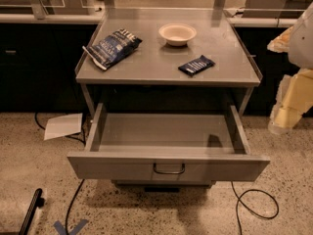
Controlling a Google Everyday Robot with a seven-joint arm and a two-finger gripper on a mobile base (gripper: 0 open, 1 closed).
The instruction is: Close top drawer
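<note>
The top drawer (117, 169) sticks far out from under the cart's tabletop (161, 70), toward the camera. It is wide, flat and grey, and its bare grey bottom shows. A small dark loop handle (169, 169) sits in the middle of its front.

A white sheet of paper (63, 125) lies on the floor left of the cart, with a black cord (73, 204) running near it. On the tabletop are a dark blue snack bag (112, 47) at the left, a pale bowl (177, 34) in the middle and a small dark packet (196, 65) to the right. Another black cord (254, 207) loops on the floor by the drawer's right corner.

The gripper (286, 109) hangs at the far right, beside the cart and apart from the drawer. The claw is wide open.
</note>
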